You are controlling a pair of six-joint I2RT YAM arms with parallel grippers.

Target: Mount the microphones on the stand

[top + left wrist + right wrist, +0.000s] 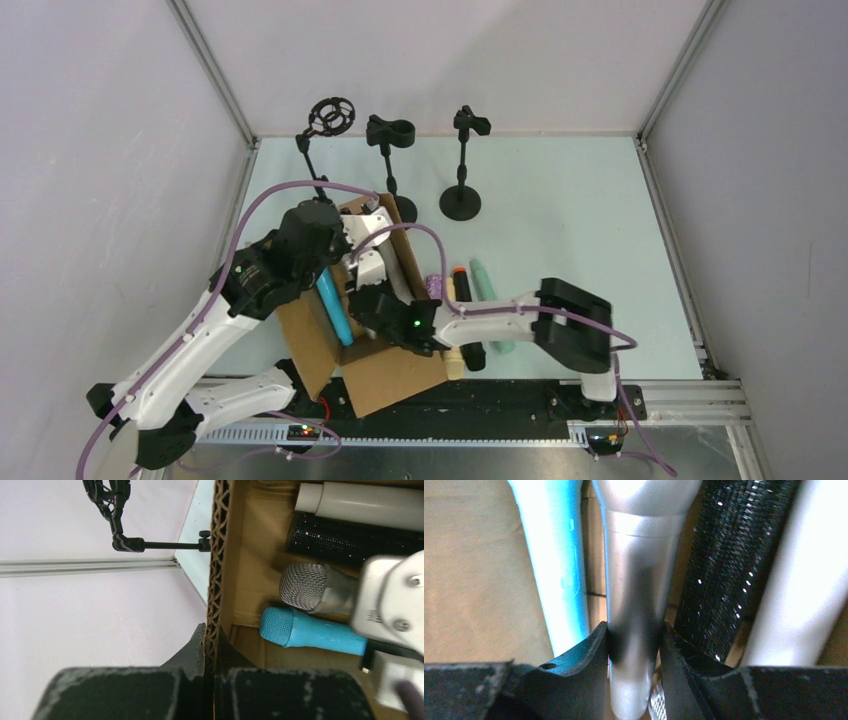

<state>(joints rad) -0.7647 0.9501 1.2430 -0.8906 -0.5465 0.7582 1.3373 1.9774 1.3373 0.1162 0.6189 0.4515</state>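
A brown cardboard box (400,375) holds several microphones. My right gripper (634,650) reaches into it and is shut on the handle of the silver-grey microphone (639,555), one finger on each side. A blue microphone (554,555) lies to its left, with a black glittery one (729,555) and a white one (809,580) to its right. My left gripper (210,645) is shut on the box's corrugated wall (216,555). Three black stands (330,120) (390,132) (470,123) rise at the back of the table, all bare.
On the table right of the box lie a purple microphone (434,285), a black one with an orange tip (460,285), a mint green one (485,285) and a cream one (455,358). White walls enclose the table.
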